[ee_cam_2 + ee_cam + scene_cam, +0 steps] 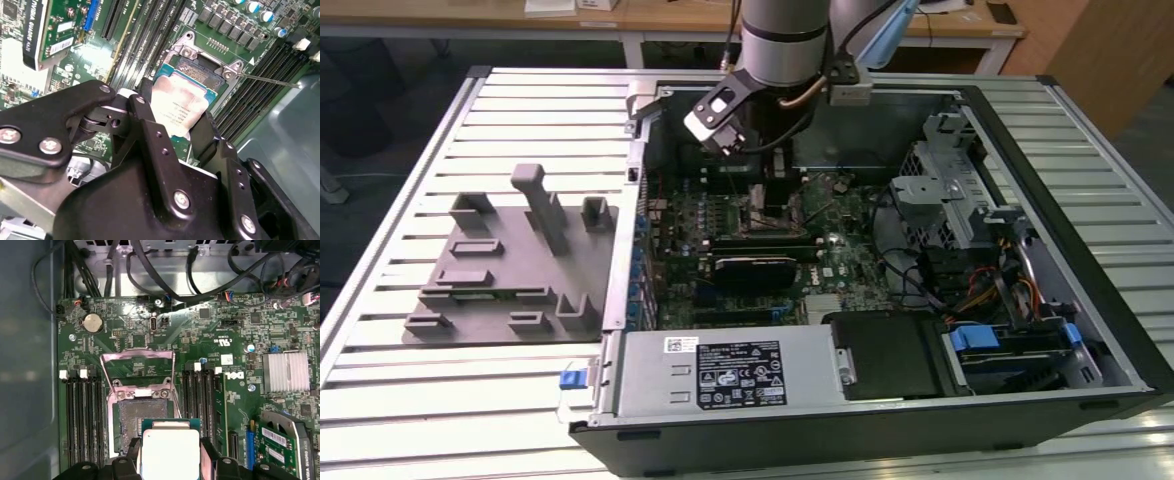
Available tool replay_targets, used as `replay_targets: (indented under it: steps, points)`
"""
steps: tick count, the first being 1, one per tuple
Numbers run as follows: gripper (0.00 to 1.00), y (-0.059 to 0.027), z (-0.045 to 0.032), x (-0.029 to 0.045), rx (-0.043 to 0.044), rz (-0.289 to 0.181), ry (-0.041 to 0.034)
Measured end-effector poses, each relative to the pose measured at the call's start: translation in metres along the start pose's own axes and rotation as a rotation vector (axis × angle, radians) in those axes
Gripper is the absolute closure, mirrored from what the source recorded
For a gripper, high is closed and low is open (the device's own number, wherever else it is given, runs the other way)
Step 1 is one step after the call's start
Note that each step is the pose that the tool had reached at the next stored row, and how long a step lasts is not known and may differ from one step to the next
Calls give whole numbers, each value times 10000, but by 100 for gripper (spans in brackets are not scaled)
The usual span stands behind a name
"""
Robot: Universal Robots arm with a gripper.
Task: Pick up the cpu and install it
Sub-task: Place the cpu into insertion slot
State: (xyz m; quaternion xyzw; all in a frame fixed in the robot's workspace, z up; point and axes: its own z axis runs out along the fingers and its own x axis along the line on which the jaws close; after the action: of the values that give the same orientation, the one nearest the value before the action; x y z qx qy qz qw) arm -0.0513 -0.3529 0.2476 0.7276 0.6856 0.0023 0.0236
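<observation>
Presently, the cpu (171, 450) is held pinched in the gripper (175, 125), overlapping one edge of the open socket (135, 425); the socket's centre lies just beyond, load plate (137, 367) raised.

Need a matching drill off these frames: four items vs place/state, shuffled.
Items
1. cpu
2. socket plate
3. grey fixture
4. heatsink

Place/state
A. on the table, outside the case
B. swung up, open
C. gripped in the pincer
D. silver fins, on the board

Pairs: 1-C, 2-B, 3-A, 4-D
</observation>
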Motion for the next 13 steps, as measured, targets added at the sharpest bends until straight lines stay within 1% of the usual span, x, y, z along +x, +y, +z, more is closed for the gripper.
replay_targets:
  steps: [4,7,9,13]
  points:
    - [45,-1,25,10,-8,-331,28]
    - [45,-2,67,15,-17,-643,40]
    - [45,6,82,23,-20,-736,43]
    - [45,35,102,44,-21,-766,44]
